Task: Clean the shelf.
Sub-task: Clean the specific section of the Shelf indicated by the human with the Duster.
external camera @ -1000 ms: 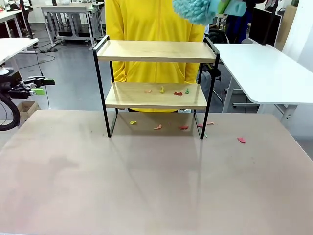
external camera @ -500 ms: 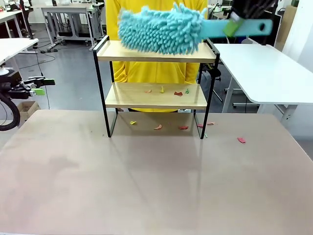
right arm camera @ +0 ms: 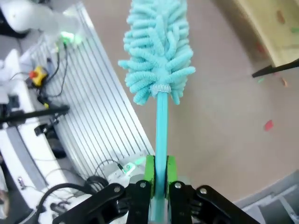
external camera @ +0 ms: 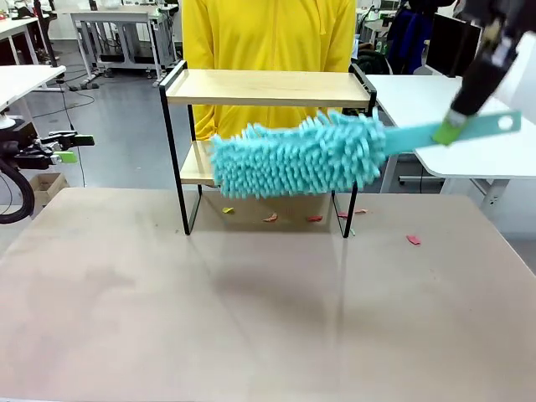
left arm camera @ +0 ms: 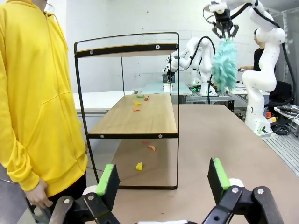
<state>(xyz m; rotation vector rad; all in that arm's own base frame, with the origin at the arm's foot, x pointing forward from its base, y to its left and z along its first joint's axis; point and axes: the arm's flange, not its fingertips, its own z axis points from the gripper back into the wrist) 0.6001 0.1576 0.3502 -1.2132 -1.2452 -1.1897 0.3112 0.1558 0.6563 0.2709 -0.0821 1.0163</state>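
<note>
Duster (external camera: pixel 293 159) clamped in right jaws, head in front of shelf (external camera: pixel 268 87) lower board; left jaws wide apart

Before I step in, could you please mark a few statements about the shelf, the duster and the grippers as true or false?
1. The right gripper is shut on the handle of the duster. True.
2. The left gripper holds a cloth. False: it is open and holds nothing.
3. Coloured scraps lie on the lower board of the shelf. True.
4. The duster's head rests on the top board. False: it hangs in the air in front of the shelf, about level with the lower board.
5. The person stands between the robot and the shelf. False: the person stands behind the shelf, on its far side.
</note>
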